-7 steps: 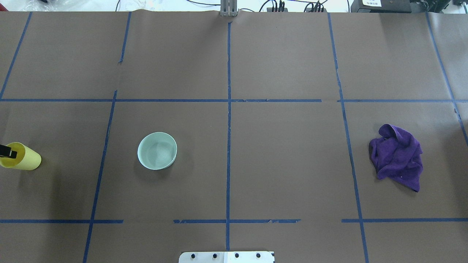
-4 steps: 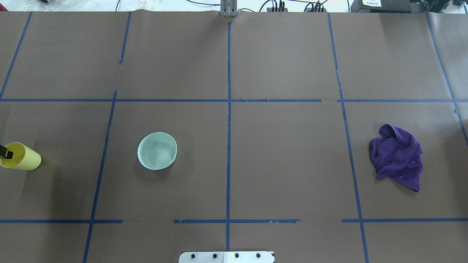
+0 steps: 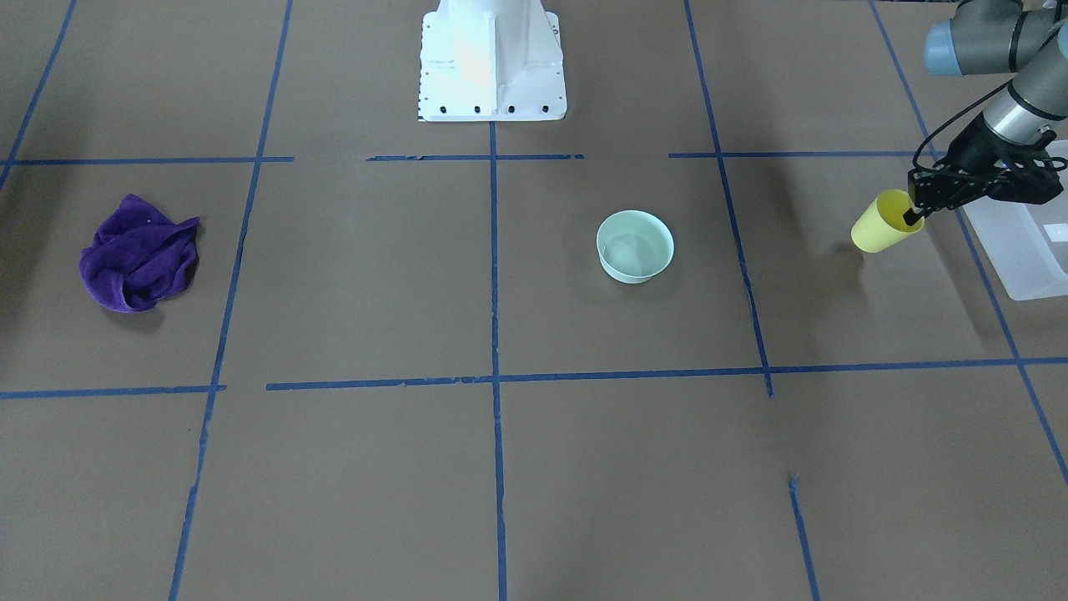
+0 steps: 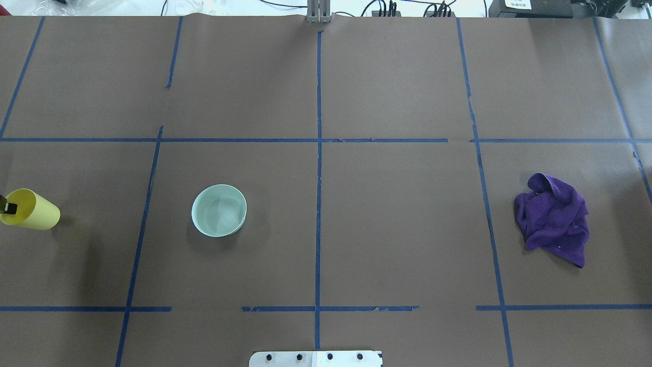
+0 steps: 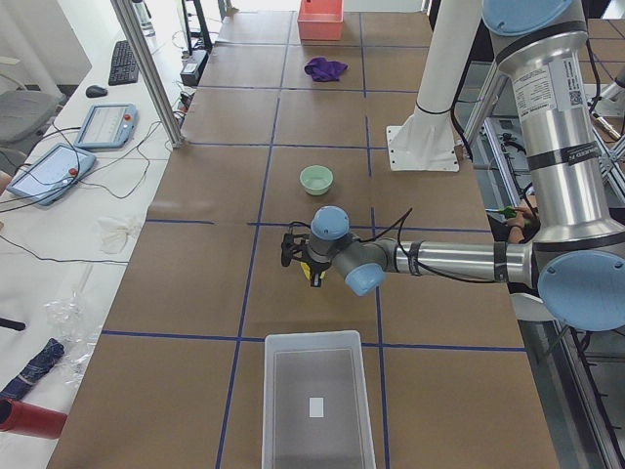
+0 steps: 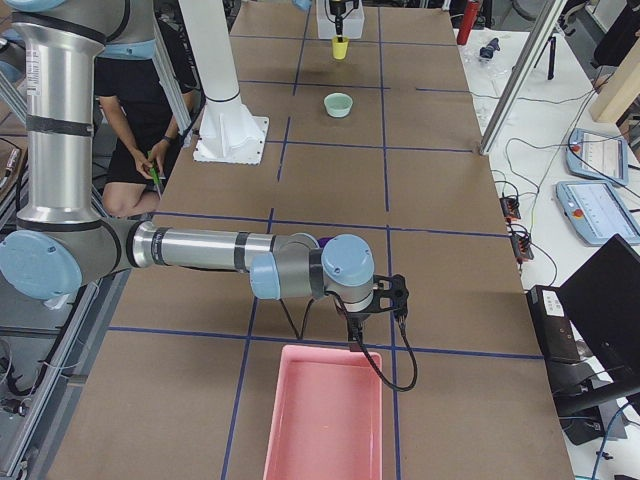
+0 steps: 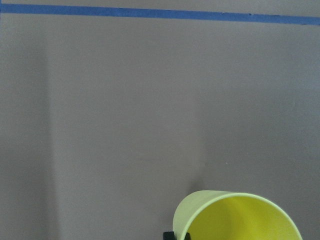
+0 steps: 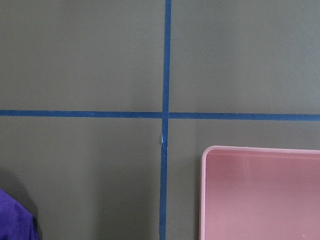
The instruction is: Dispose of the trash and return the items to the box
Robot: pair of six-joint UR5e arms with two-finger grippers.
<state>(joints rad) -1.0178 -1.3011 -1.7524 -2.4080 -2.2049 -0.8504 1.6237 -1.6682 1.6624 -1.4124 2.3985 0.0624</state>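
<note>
- The left end effector (image 3: pixel 912 217) is clenched on the rim of the yellow cup (image 3: pixel 878 227), with one black finger (image 4: pixel 8 207) inside the mouth and the other outside the wall.
- The yellow cup hangs tilted, its open mouth turned towards the arm and its base pointing towards the middle of the tabletop (image 4: pixel 397 229). Its shadow falls apart from it on the brown paper.
- The left wrist view shows only the upper curve of the cup's rim at the bottom edge, with bare brown paper and a blue tape line above.
- The frosted white box (image 3: pixel 1025 246) sits at the robot's left end of the tabletop, near the cup. The cup is outside it.
- The mint-green bowl (image 4: pixel 219 210) stands upright on the tabletop, well apart from the cup, left of the centre line.
- A crumpled purple cloth (image 4: pixel 552 220) lies far off on the robot's right side.
- The right end effector (image 6: pixel 376 300) hangs just beside the near end of a pink bin (image 6: pixel 325 420). Whether it is released or clenched cannot be told.
</note>
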